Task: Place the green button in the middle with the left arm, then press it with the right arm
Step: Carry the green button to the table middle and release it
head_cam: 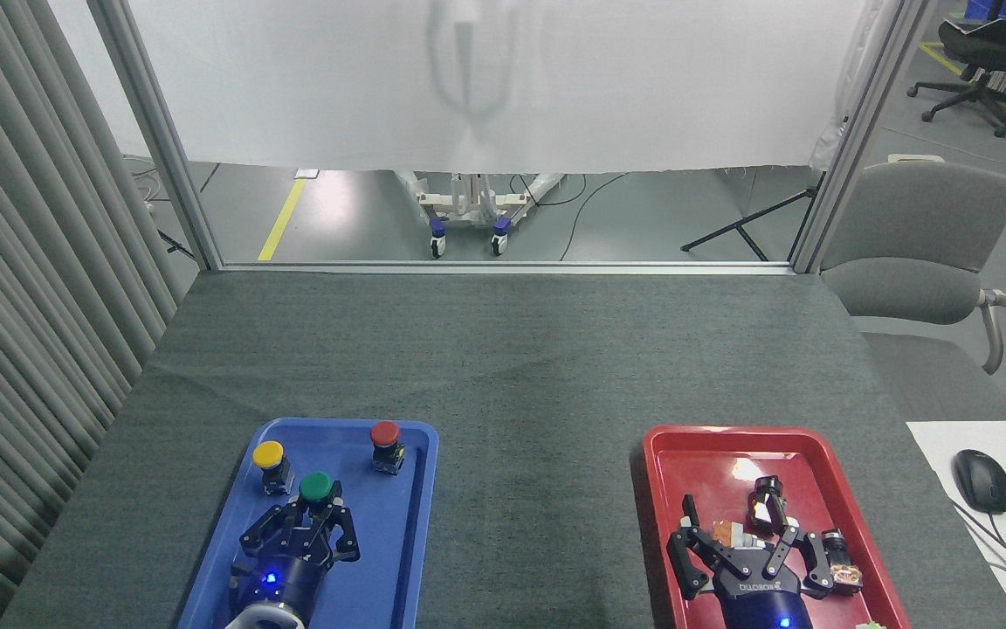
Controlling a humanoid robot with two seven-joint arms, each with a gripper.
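The green button (316, 486) stands upright in the blue tray (398, 559), its black base between the fingertips of my left gripper (313, 521), which is shut on it. To its left is the yellow button (269, 457) and behind it to the right the red button (385, 437), both standing in the same tray. The middle (538, 489) is bare dark grey cloth between the two trays. My right gripper (743, 535) hovers open over the red tray (713, 445), holding nothing.
Several small parts lie in the red tray, among them a black piece (765, 508) and an orange piece (726, 530). A white desk with a mouse (981, 480) adjoins the table on the right. A grey chair (922, 253) stands at the far right corner.
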